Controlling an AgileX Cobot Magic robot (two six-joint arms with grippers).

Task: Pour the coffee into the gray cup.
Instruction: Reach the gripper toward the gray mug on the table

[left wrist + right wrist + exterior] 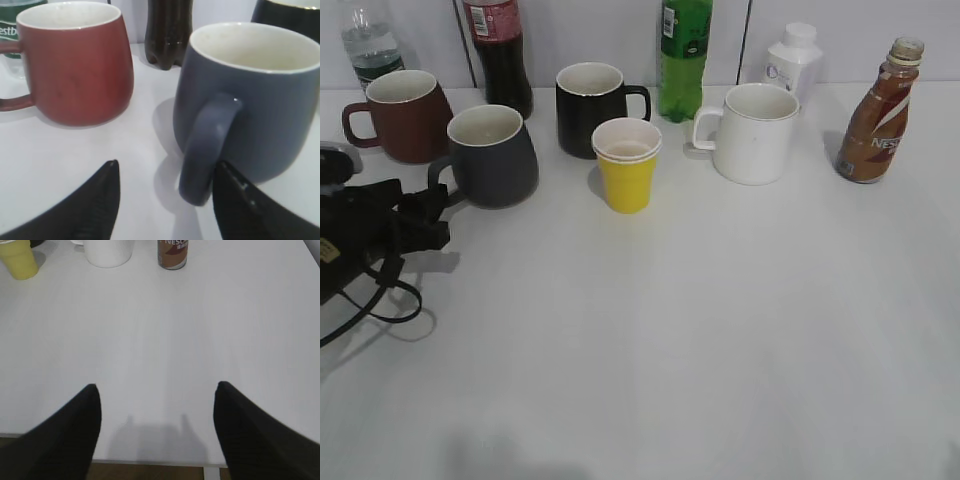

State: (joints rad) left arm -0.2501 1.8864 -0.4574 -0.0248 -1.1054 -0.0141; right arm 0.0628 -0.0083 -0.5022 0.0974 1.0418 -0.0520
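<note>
The coffee bottle point(878, 120) stands near the far right corner of the worktop point(720, 330), capped as far as the exterior view shows, and the gray cup point(494, 155) sits toward the far left, just in front of the reddish-brown mug point(405, 115). The left gripper point(165, 200) has its fingers point(102, 205) spread wide around the cup's handle point(205, 150), holding nothing, one finger just beside or touching the handle (contact is hard to judge). The right gripper point(157, 425) hangs over the near edge, fingers wide apart and empty, well away from the bottle. Closing on the handle off-centre could twist the cup or knock it into its neighbour; a bottle grasped carelessly could tip. The right arm is absent from the exterior view, and the right wrist view cuts the bottle off through its label.
</note>
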